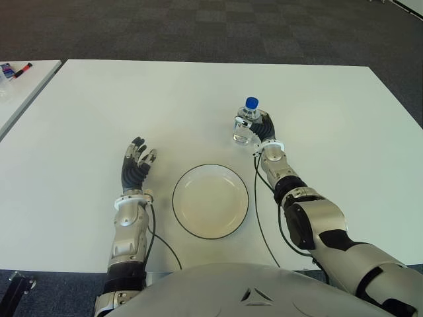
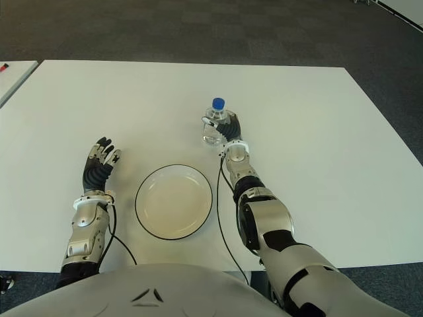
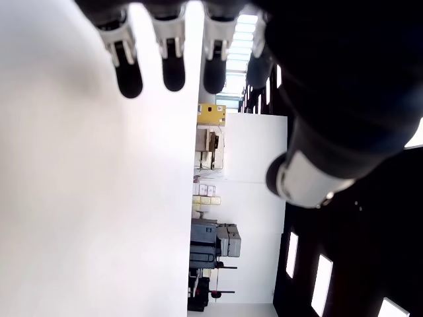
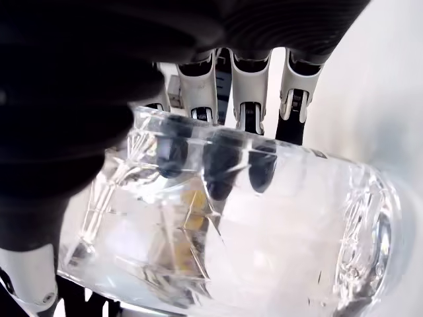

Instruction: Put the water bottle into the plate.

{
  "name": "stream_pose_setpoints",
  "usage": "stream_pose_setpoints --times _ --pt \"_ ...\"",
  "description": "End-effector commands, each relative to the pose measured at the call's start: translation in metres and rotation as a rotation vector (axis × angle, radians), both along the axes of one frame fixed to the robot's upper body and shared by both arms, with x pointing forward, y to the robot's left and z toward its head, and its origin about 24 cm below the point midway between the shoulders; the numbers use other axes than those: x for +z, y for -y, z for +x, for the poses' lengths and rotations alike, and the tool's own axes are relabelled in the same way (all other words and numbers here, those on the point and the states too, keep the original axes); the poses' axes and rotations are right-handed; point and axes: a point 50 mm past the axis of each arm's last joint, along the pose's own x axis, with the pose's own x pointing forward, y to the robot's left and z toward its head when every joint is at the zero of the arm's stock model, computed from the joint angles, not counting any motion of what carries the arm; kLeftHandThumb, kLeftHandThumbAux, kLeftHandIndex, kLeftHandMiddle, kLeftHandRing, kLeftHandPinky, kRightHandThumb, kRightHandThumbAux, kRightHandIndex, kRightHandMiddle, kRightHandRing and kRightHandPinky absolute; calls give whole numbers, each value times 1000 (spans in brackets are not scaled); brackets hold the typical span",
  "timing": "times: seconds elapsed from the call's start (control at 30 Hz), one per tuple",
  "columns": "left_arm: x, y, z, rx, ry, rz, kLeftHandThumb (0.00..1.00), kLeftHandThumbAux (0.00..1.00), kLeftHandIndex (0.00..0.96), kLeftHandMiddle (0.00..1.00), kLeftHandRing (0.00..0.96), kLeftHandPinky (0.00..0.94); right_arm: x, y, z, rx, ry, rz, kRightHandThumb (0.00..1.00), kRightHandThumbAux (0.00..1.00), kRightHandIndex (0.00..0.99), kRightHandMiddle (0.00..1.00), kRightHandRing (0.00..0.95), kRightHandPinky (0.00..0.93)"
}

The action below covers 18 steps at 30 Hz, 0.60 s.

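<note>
near me i see the white plate (image 1: 210, 201) on the white bench (image 1: 79, 112), with nothing in it. my left hand (image 1: 136, 163) shows to the left of the plate, fingers loose and holding nothing. farther out, my right hand (image 1: 262, 131) is wrapped around the clear water bottle (image 1: 245, 124), which stands upright beyond the plate.

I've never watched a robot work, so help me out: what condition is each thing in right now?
Water bottle: upright on the table, blue cap on, gripped by the right hand.
Plate: empty, flat on the table, nearer the robot than the bottle.
Right hand: fingers wrapped around the bottle.
Left hand: open, holding nothing, left of the plate.
Table: white.
</note>
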Motion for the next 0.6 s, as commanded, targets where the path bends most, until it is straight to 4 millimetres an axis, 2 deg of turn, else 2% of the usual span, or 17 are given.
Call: stream_pose_setpoints --times 0.03,0.4,0.5,0.6 --pt "-3 1 -1 -4 -9 -7 400 727 120 109 101 157 -6 1 -3 -8 -24 38 836 680 421 466 482 482" --pt "-2 2 -1 9 9 -15 438 746 142 132 128 202 -7 3 -5 -21 -14 16 850 672 444 471 595 577" --pt "-2 2 0 17 6 -17 450 745 152 140 137 207 -6 2 -5 -24 -3 -3 919 660 434 476 522 585" --pt "-2 2 0 25 2 -17 456 749 161 149 146 221 -6 2 -5 -26 -1 -15 942 656 430 481 495 587"
